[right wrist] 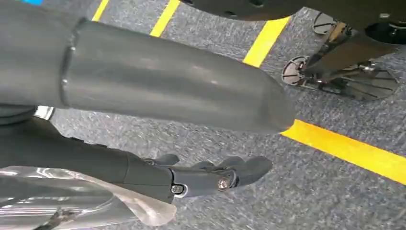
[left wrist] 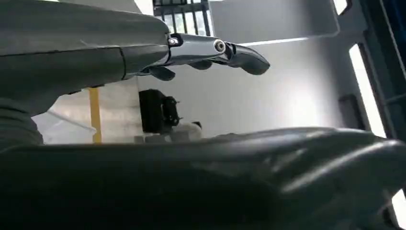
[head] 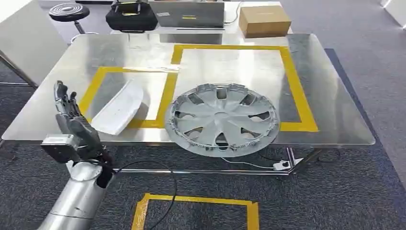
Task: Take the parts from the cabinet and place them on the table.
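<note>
A silver wheel cover (head: 221, 119) lies on the metal table (head: 330, 96), across the near edge of the large yellow-taped rectangle and slightly over the table's front edge. A white curved part (head: 117, 109) rests in the smaller taped rectangle to its left. My left hand (head: 72, 112) is raised at the table's left front edge, just left of the white part, fingers straight and holding nothing. In the left wrist view the left hand (left wrist: 72, 62) has its fingers (left wrist: 210, 48) well apart from the thumb. My right hand (right wrist: 158, 81) hangs over the carpet, its fingers (right wrist: 210, 177) extended and empty.
At the table's far edge stand a cardboard box (head: 264, 20), a grey case (head: 189, 13) and a black bag (head: 130, 17); a stool (head: 70, 12) is behind. A yellow tape square (head: 196, 211) and a cable mark the carpet in front. My own legs and feet are near my right hand.
</note>
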You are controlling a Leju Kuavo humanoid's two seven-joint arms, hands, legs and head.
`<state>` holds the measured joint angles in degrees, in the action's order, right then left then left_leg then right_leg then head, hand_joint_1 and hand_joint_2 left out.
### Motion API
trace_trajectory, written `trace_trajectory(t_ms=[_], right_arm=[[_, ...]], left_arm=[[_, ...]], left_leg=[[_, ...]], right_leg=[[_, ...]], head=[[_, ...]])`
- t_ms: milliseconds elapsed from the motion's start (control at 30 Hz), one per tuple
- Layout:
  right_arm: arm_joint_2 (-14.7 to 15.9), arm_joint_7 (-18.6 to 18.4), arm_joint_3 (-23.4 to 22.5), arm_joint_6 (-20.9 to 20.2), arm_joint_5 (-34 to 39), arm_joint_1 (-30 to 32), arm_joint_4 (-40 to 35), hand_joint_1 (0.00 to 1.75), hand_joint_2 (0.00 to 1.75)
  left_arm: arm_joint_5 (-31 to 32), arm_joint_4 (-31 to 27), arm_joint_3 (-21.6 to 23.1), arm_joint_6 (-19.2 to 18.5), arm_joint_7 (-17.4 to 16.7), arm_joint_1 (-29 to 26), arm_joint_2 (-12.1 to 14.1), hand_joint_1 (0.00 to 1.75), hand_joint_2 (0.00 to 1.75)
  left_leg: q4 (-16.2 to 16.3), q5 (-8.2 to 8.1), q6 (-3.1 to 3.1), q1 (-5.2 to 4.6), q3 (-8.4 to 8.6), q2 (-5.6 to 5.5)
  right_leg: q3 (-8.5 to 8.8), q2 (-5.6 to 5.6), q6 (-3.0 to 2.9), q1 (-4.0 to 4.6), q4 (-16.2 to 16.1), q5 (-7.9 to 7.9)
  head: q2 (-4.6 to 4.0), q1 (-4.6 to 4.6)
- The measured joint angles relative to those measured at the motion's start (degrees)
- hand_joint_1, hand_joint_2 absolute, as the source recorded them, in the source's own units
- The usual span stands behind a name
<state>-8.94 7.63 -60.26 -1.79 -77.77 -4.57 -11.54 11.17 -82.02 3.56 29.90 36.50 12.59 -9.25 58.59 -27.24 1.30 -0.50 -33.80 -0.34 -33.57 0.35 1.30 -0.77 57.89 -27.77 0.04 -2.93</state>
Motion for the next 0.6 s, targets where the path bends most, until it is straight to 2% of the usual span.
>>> trace_trajectory(t_ms=[33, 67, 100, 133, 167, 200, 233, 267, 300, 333, 367, 400, 433, 467, 533, 567, 600], right_arm=[[0.0, -0.1, -0.1, 0.1, 0.2, 0.0, 0.0, 0.0, 0.0], [0.0, -0.3, -0.2, 0.1, 0.4, 0.1, 0.0, 0.0, 0.0], [0.0, -0.3, -0.4, 0.3, 0.6, 0.2, 0.0, 0.0, 0.0], [0.0, -0.3, -0.5, 0.4, 0.7, 0.2, 0.0, 0.0, 0.0], [-0.1, -0.3, -0.7, 0.5, 0.9, 0.3, 0.0, 0.0, 0.0], [-0.1, -0.2, -0.9, 0.5, 0.9, 0.3, 0.0, 0.0, 0.0], [-0.2, -0.2, -1.0, 0.6, 1.0, 0.5, 0.0, 0.0, 0.0], [-0.2, -0.2, -1.3, 0.6, 1.0, 0.7, 0.0, 0.0, 0.0], [-0.2, -0.2, -1.4, 0.7, 1.0, 0.8, 0.0, 0.0, 0.0], [-0.2, -0.2, -1.5, 0.7, 1.1, 0.8, 0.0, 0.0, 0.0], [-0.2, -0.2, -1.5, 0.7, 1.1, 0.7, 0.0, 0.0, 0.0], [-0.2, -0.2, -1.5, 0.7, 1.1, 0.5, 0.0, 0.0, 0.0], [-0.3, -0.2, -1.5, 0.7, 1.1, 0.3, 0.0, 0.0, 0.0], [-0.4, 0.0, -1.5, 0.7, 1.2, 0.3, 0.0, 0.0, 0.0], [-0.5, 0.0, -1.6, 0.7, 1.2, 0.5, 0.0, 0.0, 0.0], [-0.6, 0.1, -1.7, 0.7, 1.3, 0.6, 0.0, 0.0, 0.0], [-0.7, 0.1, -1.8, 0.7, 1.4, 0.6, 0.0, 0.0, 0.0]], left_arm=[[-0.8, -2.2, 0.3, 0.5, 0.1, -1.5, -0.1, 0.0, 0.0], [-1.7, -4.4, 0.6, 1.0, 0.2, -2.8, -0.3, 0.0, 0.0], [-2.5, -6.5, 1.0, 1.6, 0.5, -4.4, -0.5, 0.0, 0.0], [-3.1, -7.9, 1.3, 1.9, 0.7, -5.4, -0.7, 0.0, 0.0], [-3.8, -9.6, 1.7, 2.2, 1.1, -7.0, -0.8, 0.0, 0.0], [-4.0, -10.5, 2.0, 2.6, 1.4, -8.3, -0.8, 0.0, 0.0], [-4.0, -11.6, 2.2, 3.1, 2.0, -10.0, -0.8, 0.0, 0.0], [-4.0, -12.6, 2.4, 3.5, 2.1, -11.2, -0.8, 0.0, 0.0], [-4.0, -13.5, 2.6, 3.7, 2.1, -12.0, -0.8, 0.0, 0.0], [-4.0, -14.0, 2.7, 3.8, 2.1, -12.5, -0.8, 0.0, 0.0], [-4.0, -14.7, 2.9, 3.9, 2.1, -12.9, -0.8, 0.0, 0.0], [-4.0, -15.2, 3.0, 3.9, 2.1, -13.2, -0.8, 0.0, 0.0], [-4.0, -15.8, 3.1, 3.9, 2.1, -13.4, -0.8, 0.0, 0.0], [-4.0, -16.0, 3.3, 3.9, 2.1, -13.5, -0.8, 0.0, 0.0], [-4.0, -16.5, 3.3, 3.9, 2.1, -13.8, -0.8, 0.0, 0.0], [-4.0, -16.8, 3.3, 4.0, 2.1, -14.1, -0.8, 0.0, 0.0], [-4.0, -17.1, 3.4, 4.2, 2.2, -14.6, -0.8, 0.0, 0.0]], left_leg=[[-0.3, 0.14, 0.17, -0.03, 0.09, -0.02], [-1.3, 0.72, 0.6, 0.75, 0.68, 0.11], [-1.5, 0.9, 0.89, 0.72, 0.97, 0.17], [-1.5, 0.96, 1.0, 0.74, 0.92, 0.2], [-1.5, 0.98, 1.03, 0.73, 0.86, 0.2], [-1.5, 0.98, 1.03, 0.68, 0.83, 0.26], [-1.5, 0.98, 1.03, 0.67, 0.8, 0.26], [-1.4, 0.98, 1.03, 0.69, 0.81, 0.25], [-1.4, 0.98, 1.02, 0.73, 0.8, 0.19], [-1.3, 0.97, 0.98, 0.76, 0.81, 0.1], [-1.1, 0.88, 0.82, 0.84, 0.81, 0.01], [-0.8, 0.75, 0.46, 0.78, 0.75, -0.01], [-0.6, 0.76, -0.02, 0.47, 0.55, -0.07], [-0.3, 0.66, -0.39, 0.32, 0.39, -0.12], [-0.5, 1.08, -0.96, 0.42, 0.36, -0.11], [-0.3, 1.12, -1.2, 0.53, 0.28, -0.12], [0.3, 0.21, -1.45, 0.61, 0.02, -0.1]], right_leg=[[0.17, 0.01, 0.38, -0.01, -0.2, 0.09], [-0.16, 0.05, 0.64, -0.02, 0.0, -0.4], [-0.65, -0.11, 0.96, 0.15, 1.5, -1.78], [-1.78, -0.09, 1.06, 0.09, 4.1, -3.55], [-4.09, -0.15, 1.32, -0.03, 9.4, -6.21], [-5.86, -0.15, 1.51, -0.1, 13.4, -7.86], [-7.54, -0.19, 1.74, -0.12, 17.1, -8.78], [-7.45, -0.19, 1.83, -0.16, 17.1, -8.1], [-6.2, -0.2, 1.9, -0.25, 14.7, -6.35], [-3.87, -0.22, 1.91, -0.36, 10.2, -3.99], [-0.63, -0.25, 1.89, -0.51, 4.2, -1.48], [1.44, -0.24, 1.91, -0.63, 0.1, -1.19], [1.48, 0.01, 1.66, -0.3, 0.0, -1.91], [1.91, 0.15, 0.84, -0.5, -0.1, -1.32], [1.63, 0.19, 0.41, -0.27, 0.2, -1.11], [1.52, 0.1, -0.13, -0.47, 0.0, -0.76], [1.49, -0.1, -0.5, -0.59, -0.1, -0.49]], head=[[0.0, 0.02], [0.0, -0.02], [0.0, 0.35], [0.0, 0.57], [0.0, 0.63], [0.0, 0.55], [0.0, 0.59], [0.0, 0.59], [0.0, 0.61], [0.0, 0.61], [0.0, 0.59], [0.0, 0.63], [0.0, 0.62], [0.0, 0.44], [0.0, 0.42], [0.0, 0.48], [0.0, 0.46]])
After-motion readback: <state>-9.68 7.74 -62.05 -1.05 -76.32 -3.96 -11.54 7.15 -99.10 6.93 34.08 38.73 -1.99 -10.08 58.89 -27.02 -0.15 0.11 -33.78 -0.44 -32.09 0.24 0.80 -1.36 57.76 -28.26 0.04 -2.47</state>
